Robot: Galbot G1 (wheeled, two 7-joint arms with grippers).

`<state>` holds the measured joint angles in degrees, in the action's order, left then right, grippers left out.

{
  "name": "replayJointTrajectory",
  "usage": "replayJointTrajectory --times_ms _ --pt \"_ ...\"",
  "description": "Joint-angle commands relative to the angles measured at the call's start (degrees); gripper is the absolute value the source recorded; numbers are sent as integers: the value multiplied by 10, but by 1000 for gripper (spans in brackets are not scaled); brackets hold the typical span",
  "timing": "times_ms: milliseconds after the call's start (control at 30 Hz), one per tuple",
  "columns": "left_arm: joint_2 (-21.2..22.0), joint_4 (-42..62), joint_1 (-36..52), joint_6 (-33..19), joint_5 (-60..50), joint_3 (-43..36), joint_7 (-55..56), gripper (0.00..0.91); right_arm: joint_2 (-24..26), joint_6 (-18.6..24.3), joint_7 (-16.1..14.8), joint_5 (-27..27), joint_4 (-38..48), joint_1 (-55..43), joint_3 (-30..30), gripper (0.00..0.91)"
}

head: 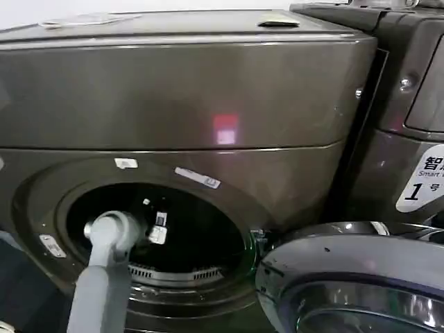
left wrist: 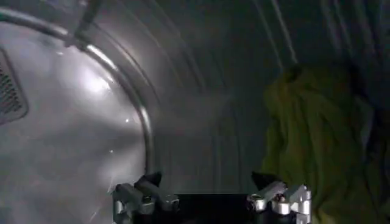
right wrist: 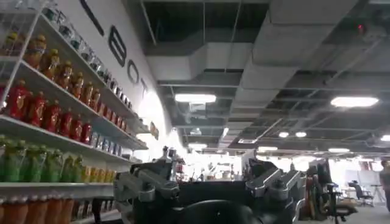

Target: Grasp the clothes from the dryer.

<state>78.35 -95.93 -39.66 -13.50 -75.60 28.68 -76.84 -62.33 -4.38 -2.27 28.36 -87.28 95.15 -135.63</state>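
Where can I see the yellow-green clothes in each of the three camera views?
Head view: not seen; the left arm reaches into the dryer mouth.
Left wrist view: the clothes lie against the drum wall, beyond the open left gripper.
Right wrist view: not seen; the view faces shelves and ceiling.
Shared landmark: the dryer's drum.

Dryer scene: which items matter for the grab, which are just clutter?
Job:
- dryer, door open
- clothes, yellow-green, inside the drum
- left gripper, open, inside the drum short of the clothes

Clutter:
- neighbouring machine
- bottle shelves
- right gripper, open, idle
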Motion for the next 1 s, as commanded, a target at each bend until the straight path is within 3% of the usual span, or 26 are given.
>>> replayJointTrajectory --times_ms 33,1000 --pt "2 53 12 -3 3 -12 -4 907 1 0 0 0 0 -1 1 907" --pt "5 131 24 18 29 -26 -4 907 -2 3 -1 -3 1 -7 10 907"
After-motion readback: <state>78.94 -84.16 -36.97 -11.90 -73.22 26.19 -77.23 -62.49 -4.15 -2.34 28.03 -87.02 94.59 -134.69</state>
